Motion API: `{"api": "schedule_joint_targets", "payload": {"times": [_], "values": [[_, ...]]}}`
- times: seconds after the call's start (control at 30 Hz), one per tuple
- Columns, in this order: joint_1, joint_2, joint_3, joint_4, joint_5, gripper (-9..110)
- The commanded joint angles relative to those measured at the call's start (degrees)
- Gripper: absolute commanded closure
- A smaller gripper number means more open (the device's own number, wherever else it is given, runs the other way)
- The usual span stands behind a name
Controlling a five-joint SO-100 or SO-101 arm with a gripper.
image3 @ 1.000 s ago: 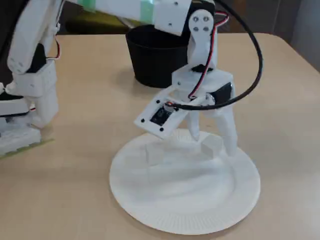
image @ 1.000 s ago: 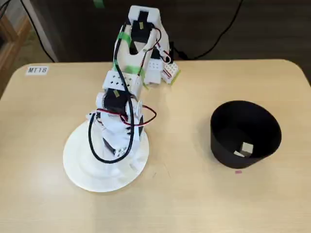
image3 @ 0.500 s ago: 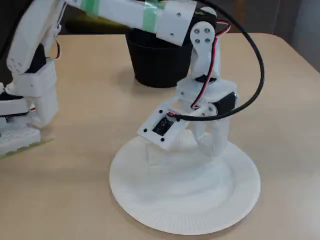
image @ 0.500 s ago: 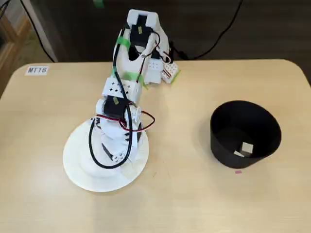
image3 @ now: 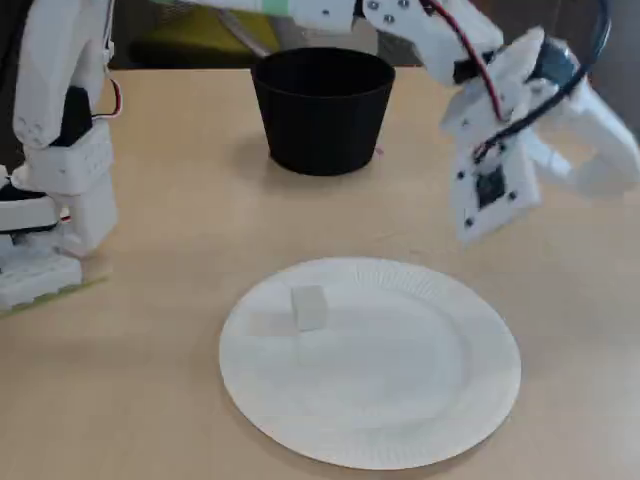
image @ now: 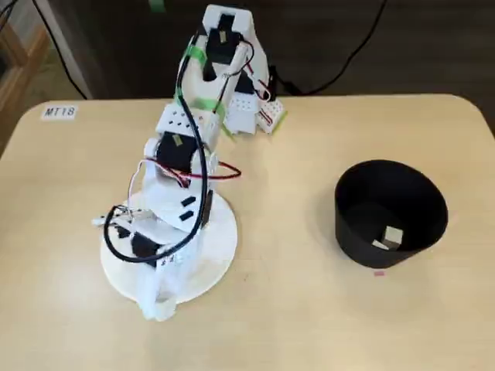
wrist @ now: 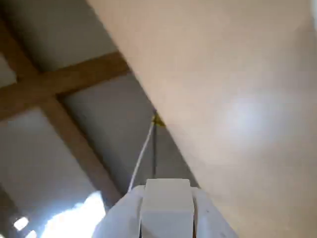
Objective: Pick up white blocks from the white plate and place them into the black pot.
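Pale wood tabletop fills both fixed views, with a dark floor and cables beyond its far edge. I see the white arm's base clamped at the table's back edge and its links reaching out above the white plate.

Gripper: in the wrist view I read the two white fingers pressed against the sides of a white block, so the pincer is clamped on that block. The block is held off the surface; behind it the camera shows the table edge and the floor framing. In a fixed view the gripper hangs in the air to the right of the plate, tilted, well clear of it.

White plate: one white block lies on its left part in a fixed view, upright, apart from the rim.

Black pot: it stands on the table's right side in a fixed view, well apart from the plate. Two white blocks lie on its floor near the front wall, just beside each other
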Motion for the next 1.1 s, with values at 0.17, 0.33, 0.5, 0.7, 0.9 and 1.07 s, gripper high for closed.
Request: {"api": "schedule_joint_targets", "payload": {"times": [0.17, 0.33, 0.5, 0.7, 0.9, 1.07], "values": [[-14.7, 23.0, -3.0, 5.6, -13.4, 104], [-30.4, 28.8, -2.9, 18.3, -15.8, 104], [-43.7, 29.1, 3.1, 27.9, -16.1, 104], [-49.2, 27.2, 18.1, 27.9, -17.1, 104], [-48.9, 25.8, 23.9, 27.8, -18.9, 104], [-48.7, 24.6, 24.5, 27.0, -19.0, 103]]}}
